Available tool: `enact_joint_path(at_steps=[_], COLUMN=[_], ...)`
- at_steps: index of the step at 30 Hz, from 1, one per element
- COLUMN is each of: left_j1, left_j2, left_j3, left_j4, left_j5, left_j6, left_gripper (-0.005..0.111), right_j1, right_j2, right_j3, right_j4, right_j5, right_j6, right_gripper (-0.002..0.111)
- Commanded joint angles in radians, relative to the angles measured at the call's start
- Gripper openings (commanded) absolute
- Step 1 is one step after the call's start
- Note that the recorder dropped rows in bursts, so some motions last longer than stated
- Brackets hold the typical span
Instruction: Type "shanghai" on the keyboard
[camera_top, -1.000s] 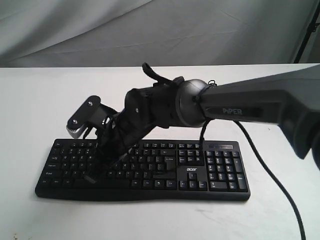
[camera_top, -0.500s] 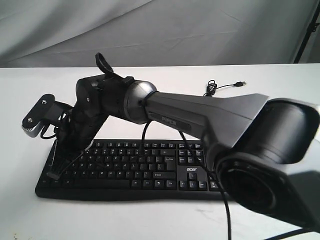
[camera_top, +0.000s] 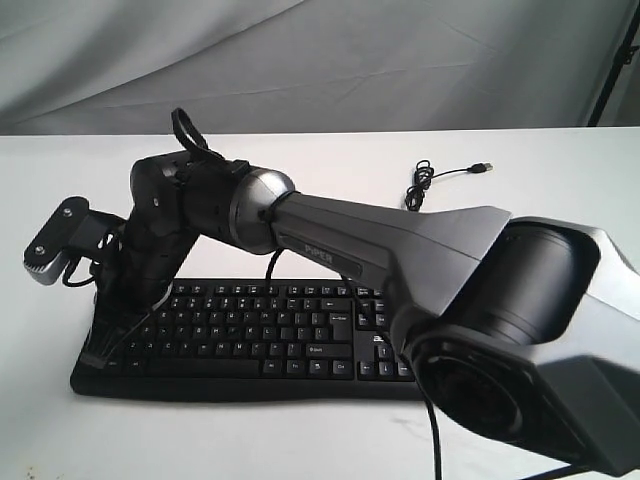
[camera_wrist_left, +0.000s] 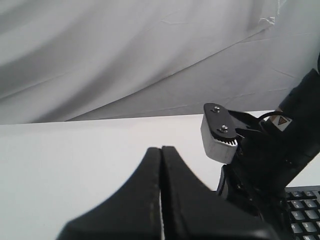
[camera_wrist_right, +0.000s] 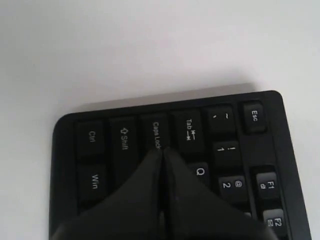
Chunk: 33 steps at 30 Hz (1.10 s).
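Observation:
The long black keyboard (camera_top: 300, 330) lies across the front of the white table. My right arm reaches over it from the right, and my right gripper (camera_top: 98, 350) is shut, its tips down at the keyboard's left end. In the right wrist view the shut right gripper (camera_wrist_right: 162, 150) points at the Caps Lock key (camera_wrist_right: 156, 132) of the keyboard (camera_wrist_right: 225, 150), beside Tab and Q. My left gripper (camera_wrist_left: 161, 148) is shut on nothing above bare table, left of the keyboard corner (camera_wrist_left: 302, 210). It does not show in the exterior view.
The keyboard's thin black USB cable (camera_top: 440, 178) lies coiled on the white table (camera_top: 560, 190) behind the keyboard. The right arm's grey wrist camera (camera_top: 50, 245) juts out past the keyboard's left end. A grey cloth backdrop (camera_top: 320, 60) hangs behind the table.
My right arm has swept left along the keyboard, from the middle-left keys to the left end. Its gripper has stayed shut.

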Motion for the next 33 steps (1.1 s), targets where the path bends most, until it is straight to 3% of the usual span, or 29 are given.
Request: enact_joint_path(at_steps=[1,22,33], left_j1=[-0.006,-0.006,-0.006], left_j2=[-0.002,-0.002,-0.002], left_j3=[0.002,0.002,0.002], left_j4=[-0.002,-0.002,-0.002], left_j5=[-0.005,-0.005,-0.005], left_j6=[-0.003,-0.003,-0.003], left_gripper=[0.000,0.000,0.000], right_j1=[0.001,0.001,0.001], right_j2=[0.007,0.030,-0.052], right_j3=[-0.006,-0.006,-0.006], right_j4=[0.007,0.015,-0.077], right_j5=[-0.001,0.019,0.052], right_j6=[-0.003,0.005,0.024], right_gripper=[0.000,0.000,0.000])
